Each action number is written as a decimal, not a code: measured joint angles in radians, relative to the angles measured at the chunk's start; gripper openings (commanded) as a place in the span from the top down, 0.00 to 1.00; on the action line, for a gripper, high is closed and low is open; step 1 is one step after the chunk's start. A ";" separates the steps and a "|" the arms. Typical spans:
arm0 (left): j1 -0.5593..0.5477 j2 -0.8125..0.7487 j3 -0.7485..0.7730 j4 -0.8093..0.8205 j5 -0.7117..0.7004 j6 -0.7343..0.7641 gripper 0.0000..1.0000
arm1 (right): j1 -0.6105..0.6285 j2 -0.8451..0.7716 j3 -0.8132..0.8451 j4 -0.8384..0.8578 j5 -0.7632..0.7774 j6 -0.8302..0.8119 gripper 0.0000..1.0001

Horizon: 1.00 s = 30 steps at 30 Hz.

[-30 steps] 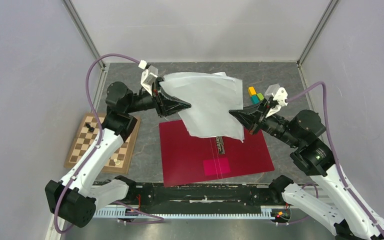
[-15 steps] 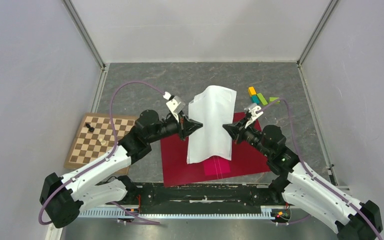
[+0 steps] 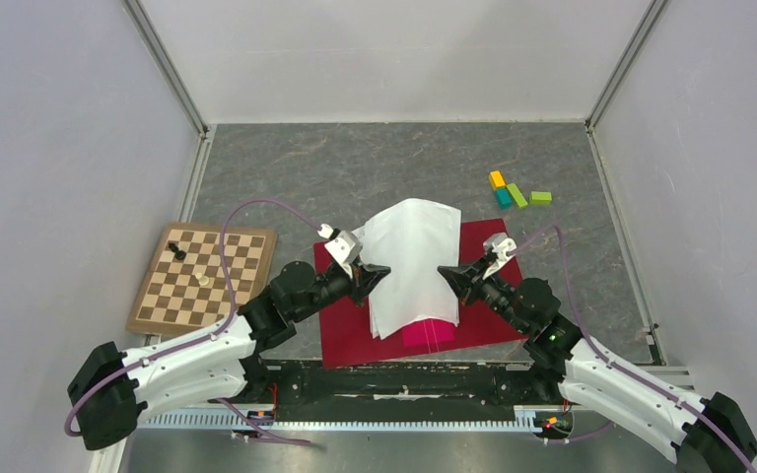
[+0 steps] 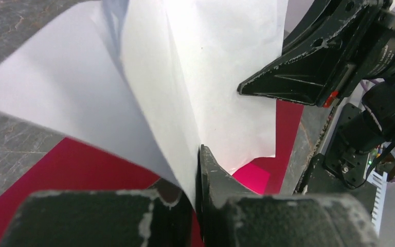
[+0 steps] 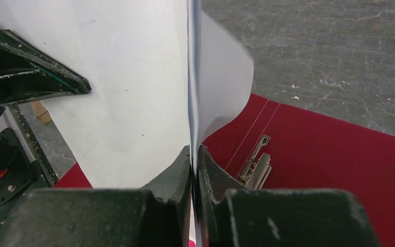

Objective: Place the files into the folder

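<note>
While both jaws stand nearly closed, each pinches a side edge of the files. 
- Left gripper [image 3: 378,272]: in the left wrist view the paper edge runs down into the slit between its fingers [image 4: 213,172]. Held, by my reading. 
- Right gripper [image 3: 447,274]: in the right wrist view its fingers [image 5: 177,164] meet on a sheet edge, with a second sheet curling free on the right side. 
- The tips point toward each other, with only the paper between them.

Files [image 3: 412,258]: 
- The sheets hang between the two grippers, bowed upward into an arch rather than lying flat. 
- They are fanned a little at the left side. 
- Their near edge comes down at the pink square [image 3: 428,334]. 
- The far edge reaches to or just past the far edge of the folder; I cannot tell which.

Folder [image 3: 347,330]: 
- It lies open on the table [image 3: 286,168], inside face up, directly under the files and both grippers. 
- The clip [image 5: 256,165] shows just right of the fingertips in the right wrist view. The sheets are not tucked under it.

Progress, as a judgement: 
- Done: the files are lifted and brought over the folder. 
- Not yet done: the placing itself. 
- Left: lower the sheets flat onto the red face, square them to it, then let go on both sides. 
- Whether the clip or cover then needs closing, the task line does not say.

Further out: 
- The chessboard [image 3: 207,281] sits left of the folder. 
- The coloured blocks [image 3: 515,193] lie at far right. 
- Both are well apart from the work.
</note>
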 measured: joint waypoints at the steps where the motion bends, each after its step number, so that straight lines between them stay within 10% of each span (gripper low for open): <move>1: -0.008 -0.001 -0.010 0.006 -0.007 0.000 0.83 | 0.001 -0.009 -0.016 0.014 0.000 0.001 0.85; 21: -0.041 -0.016 -0.055 0.016 0.016 0.000 0.57 | 0.002 -0.159 -0.155 0.092 -0.060 0.020 0.56; 30: -0.042 0.002 -0.033 0.014 0.048 0.032 0.98 | 0.002 -0.186 -0.184 0.100 -0.070 0.008 0.54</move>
